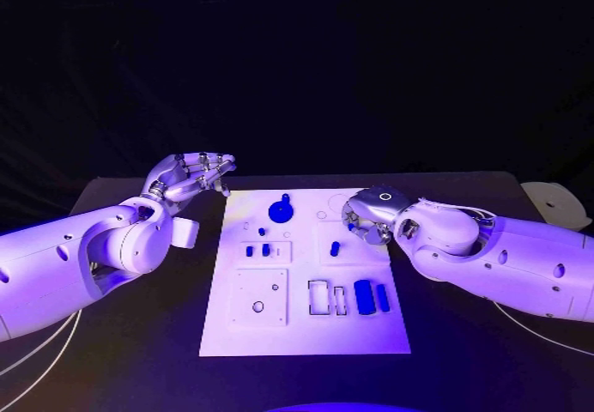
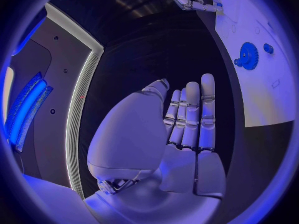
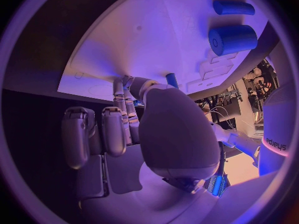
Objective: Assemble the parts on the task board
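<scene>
The white task board point(image 1: 303, 330) lies in the middle of the table. On it are a blue gear point(image 1: 281, 209), short blue pegs point(image 1: 257, 251), a slim blue peg point(image 1: 334, 248) and two blue cylinders point(image 1: 370, 296) near its right edge. My left hand point(image 1: 192, 176) hovers off the board's far left corner with its fingers point(image 2: 190, 114) part open and nothing in it. My right hand point(image 1: 372, 215) is over the board's far right part. Its thumb and one finger hold a small blue peg above the board, near the slim peg point(image 3: 171, 79).
Raised white frames and slots point(image 1: 324, 296) sit beside the cylinders point(image 3: 232, 39), and a square plate with a hole point(image 1: 259, 297) lies at the board's left. The gear point(image 2: 248, 55) is a short way to the right of my left fingertips. Black table surrounds the board.
</scene>
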Robot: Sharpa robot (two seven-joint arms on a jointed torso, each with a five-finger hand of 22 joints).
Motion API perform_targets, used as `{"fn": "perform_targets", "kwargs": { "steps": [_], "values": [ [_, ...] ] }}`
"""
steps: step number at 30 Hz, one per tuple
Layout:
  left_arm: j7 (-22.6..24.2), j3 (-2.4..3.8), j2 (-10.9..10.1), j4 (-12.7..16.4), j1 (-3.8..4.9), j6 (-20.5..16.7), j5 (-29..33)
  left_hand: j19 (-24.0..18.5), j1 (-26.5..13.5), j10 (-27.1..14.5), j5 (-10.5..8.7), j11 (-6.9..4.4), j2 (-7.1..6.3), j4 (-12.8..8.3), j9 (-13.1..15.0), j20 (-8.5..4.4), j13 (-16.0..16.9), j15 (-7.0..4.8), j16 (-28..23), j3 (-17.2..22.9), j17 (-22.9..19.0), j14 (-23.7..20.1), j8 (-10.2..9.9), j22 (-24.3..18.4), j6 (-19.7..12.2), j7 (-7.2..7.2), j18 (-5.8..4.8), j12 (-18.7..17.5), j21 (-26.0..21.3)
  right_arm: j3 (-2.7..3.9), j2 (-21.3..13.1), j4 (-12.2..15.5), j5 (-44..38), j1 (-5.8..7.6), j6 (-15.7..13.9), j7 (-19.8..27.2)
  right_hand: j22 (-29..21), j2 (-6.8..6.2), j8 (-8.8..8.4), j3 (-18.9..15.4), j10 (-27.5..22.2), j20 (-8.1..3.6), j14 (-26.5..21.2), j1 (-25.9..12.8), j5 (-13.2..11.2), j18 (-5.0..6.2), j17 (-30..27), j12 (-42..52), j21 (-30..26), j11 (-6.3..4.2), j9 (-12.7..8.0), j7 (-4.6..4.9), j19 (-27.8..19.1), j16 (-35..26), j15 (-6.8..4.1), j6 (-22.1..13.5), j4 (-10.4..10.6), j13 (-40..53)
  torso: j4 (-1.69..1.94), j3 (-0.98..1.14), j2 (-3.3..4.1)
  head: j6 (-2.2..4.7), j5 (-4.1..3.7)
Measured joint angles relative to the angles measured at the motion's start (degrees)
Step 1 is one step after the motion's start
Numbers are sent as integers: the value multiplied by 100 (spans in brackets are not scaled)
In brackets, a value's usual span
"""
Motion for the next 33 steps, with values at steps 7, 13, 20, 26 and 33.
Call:
{"fn": "perform_targets", "kwargs": {
  "steps": [7, 13, 20, 26, 33],
  "values": [
    [-27, 0, -1, -9, 0, 1, 2, 0, 0, -20, 0, 21, 0, 16, 0, 0, 0, 0, 0, 16, -8, 0, 0, -2, 0, 0, 0, 0, -6, -15, -73, 83, -3, -22, -229, -71, -1, -29, 24, 32, 131, 0, 3, -219, -102, 0, -42, -43, 23, -76, 31, -11, 0, 0, -3, 8, -62, 15, 0, -4, 0, 7, -12],
    [-42, 0, -3, -20, 0, 1, 3, 0, 19, -41, 0, 0, -26, 0, 1, 0, -4, 20, 0, 31, -13, -20, 19, -6, 0, 0, 0, 0, -22, 2, -120, 155, 3, -5, -395, -114, -1, -40, 24, 41, 140, 0, 21, -370, -248, 0, -47, -73, 46, -85, 54, -13, 0, -1, -21, 9, -71, -2, -1, -4, 0, 11, -16],
    [-56, 0, -8, -29, 0, 2, 5, 0, -3, -60, 0, 20, -48, -17, 1, 0, -5, 20, -21, 48, -19, -20, 19, -11, 0, 0, 0, 0, -22, 35, -223, 296, 34, 46, -555, -155, -2, -71, 24, 41, 159, 1, 21, -460, -332, 1, -47, -95, 68, -66, 78, -19, 0, -1, -21, 15, -71, -7, -4, -1, 1, 13, -19],
    [-66, 0, -16, -33, 0, 2, 6, 0, -2, -60, 0, 20, -48, -1, 1, 0, -5, 20, -21, 64, -24, -20, 19, -11, 0, 0, 0, 0, -44, 74, -430, 671, 140, 91, -644, -188, -2, -47, 24, 41, 159, 1, 21, -483, -333, 1, -47, -94, 71, -65, 69, -19, 0, -1, -21, 15, -71, -7, -5, -1, 1, 8, -1],
    [-76, 0, 3, -57, 0, 3, 6, 0, -2, -81, 0, 41, -48, -16, 1, 0, -4, 19, -21, 79, -30, -61, 19, -16, 0, 0, 0, 0, -44, 89, -393, 1228, 272, 99, -764, -195, -3, -40, 24, 40, 159, 1, 21, -490, -335, 1, -57, -94, 95, -65, 66, -19, 0, -1, -20, 14, -70, -7, -9, 3, -5, 3, 99]
  ]
}}
